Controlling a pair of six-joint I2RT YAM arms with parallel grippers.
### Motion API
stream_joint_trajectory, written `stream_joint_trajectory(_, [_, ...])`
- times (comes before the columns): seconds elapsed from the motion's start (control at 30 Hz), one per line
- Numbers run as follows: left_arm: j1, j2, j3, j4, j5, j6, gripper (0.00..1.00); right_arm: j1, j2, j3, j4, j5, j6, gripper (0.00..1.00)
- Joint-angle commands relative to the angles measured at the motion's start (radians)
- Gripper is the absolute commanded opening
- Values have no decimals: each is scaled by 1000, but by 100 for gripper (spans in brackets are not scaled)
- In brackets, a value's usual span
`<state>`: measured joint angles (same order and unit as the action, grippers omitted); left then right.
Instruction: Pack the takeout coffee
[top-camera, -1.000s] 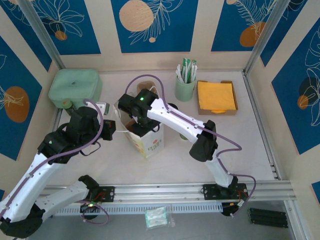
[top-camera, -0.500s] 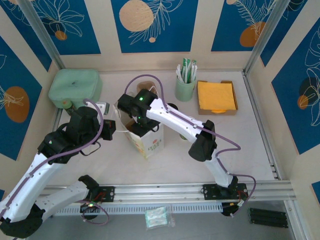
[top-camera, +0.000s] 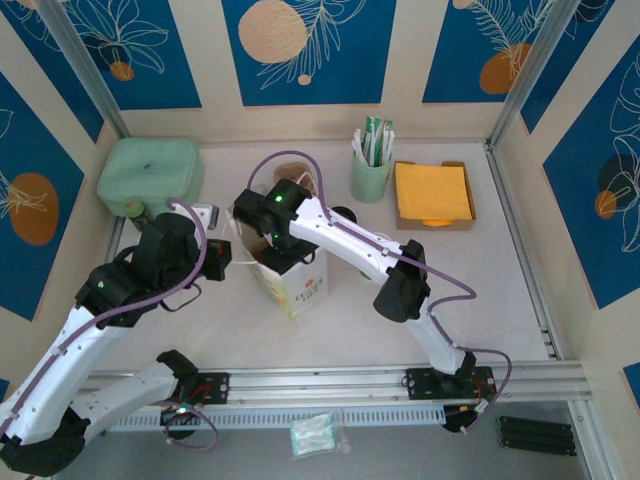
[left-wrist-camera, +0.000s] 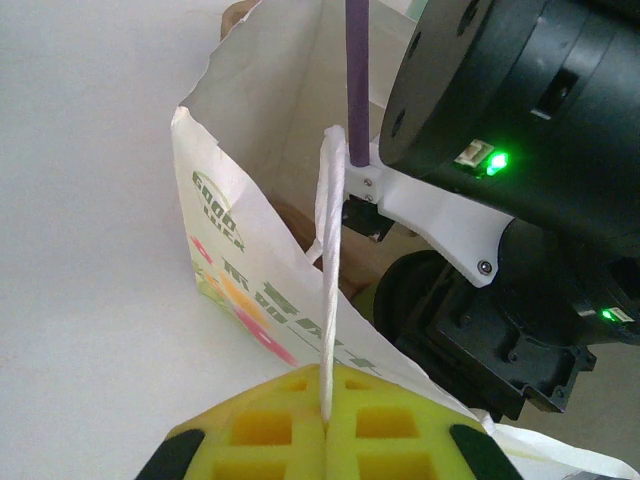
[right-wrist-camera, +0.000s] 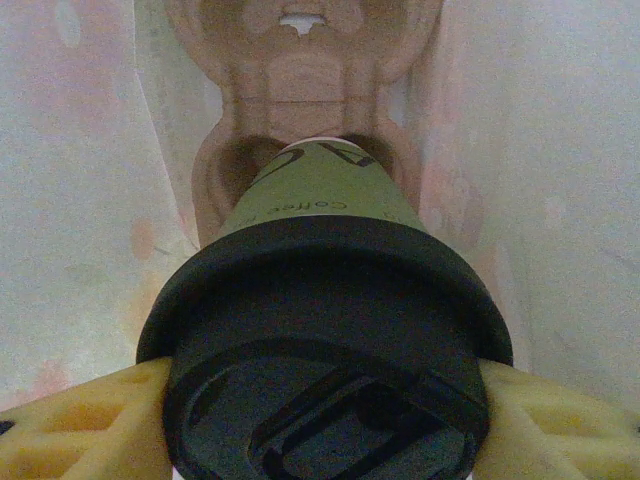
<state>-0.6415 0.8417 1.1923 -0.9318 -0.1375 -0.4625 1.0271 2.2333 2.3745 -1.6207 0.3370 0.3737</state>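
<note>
Two grips, read outward. Right jaws: partly open, their yellow pads clamped either side of the black lid of the coffee. The cup hangs upright inside the bag, its base at a ring of the pulp carrier on the bag floor. Whether it is seated I cannot tell. Left jaws: fully closed on the bag's white handle, holding the mouth open.

I judge the risks thus:
- Letting go before the base sits in the ring would let the cup tip and leak.
- A harder squeeze could pop the lid.
- If the handle slips, the paper wall could fold onto the right wrist.
- Lifting that wrist out against the rim could drag the bag over on the bench.
</note>
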Motion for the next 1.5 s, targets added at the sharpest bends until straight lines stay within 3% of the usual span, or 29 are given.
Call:
stream_joint_trajectory(0.0, [9, -1, 26, 1, 15, -2, 0, -7, 29, 21, -154, 2, 0, 60])
stream_joint_trajectory(1.47, [8, -6, 33, -2, 12, -4, 0, -19, 81, -34, -112, -16, -2, 60])
